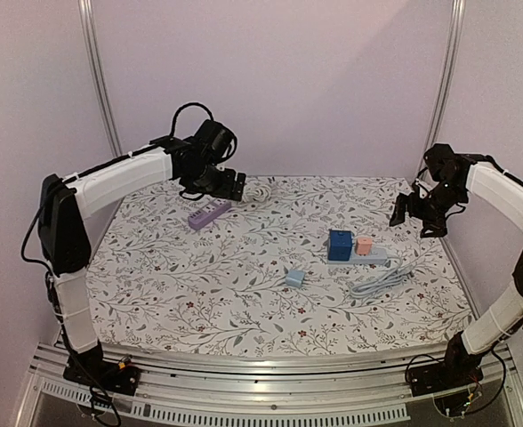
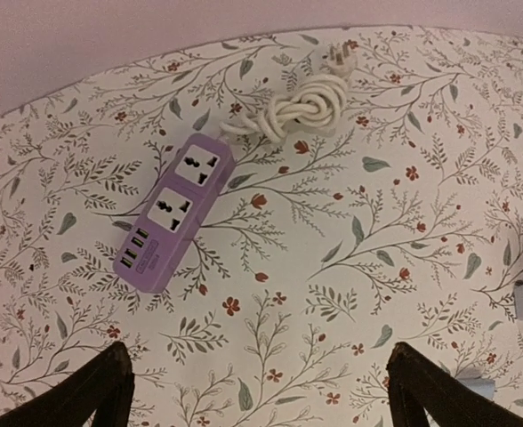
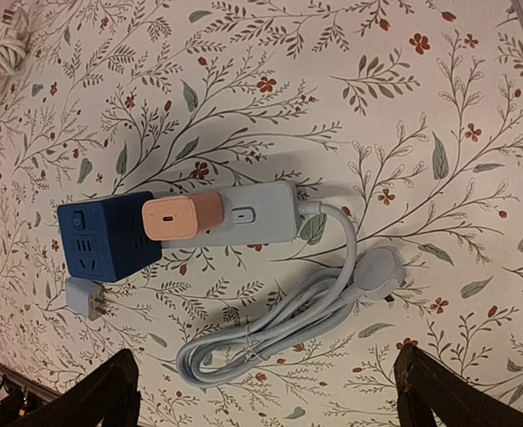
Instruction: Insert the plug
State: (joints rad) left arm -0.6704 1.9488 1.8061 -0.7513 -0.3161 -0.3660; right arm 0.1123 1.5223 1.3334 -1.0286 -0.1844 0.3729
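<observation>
Plug (image 3: 88, 296), small pale plastic block, near blue cube adapter (image 3: 106, 238)

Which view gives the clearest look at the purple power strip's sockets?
Left wrist: the purple power strip lies unobstructed, both sockets and its USB ports facing the camera. Top external shows it small, sockets unreadable. Right wrist catches only a purple sliver at its left edge.
</observation>
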